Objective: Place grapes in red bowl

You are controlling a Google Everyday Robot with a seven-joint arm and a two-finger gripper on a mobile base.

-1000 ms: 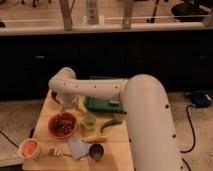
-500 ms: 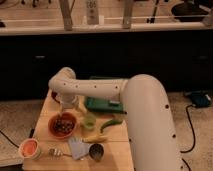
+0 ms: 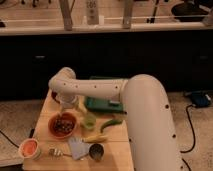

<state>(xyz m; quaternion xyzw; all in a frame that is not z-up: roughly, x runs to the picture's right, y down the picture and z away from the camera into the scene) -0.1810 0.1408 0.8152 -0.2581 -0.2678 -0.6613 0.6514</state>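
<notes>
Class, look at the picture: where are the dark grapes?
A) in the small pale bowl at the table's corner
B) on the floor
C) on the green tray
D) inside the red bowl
D: the grapes lie in the red bowl, just under the gripper.

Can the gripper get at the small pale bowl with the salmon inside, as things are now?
Probably yes. The gripper hangs at the far rim of the red bowl, which holds the grapes. The pale bowl sits apart at the table's near left corner, uncovered, with nothing standing over it.
</notes>
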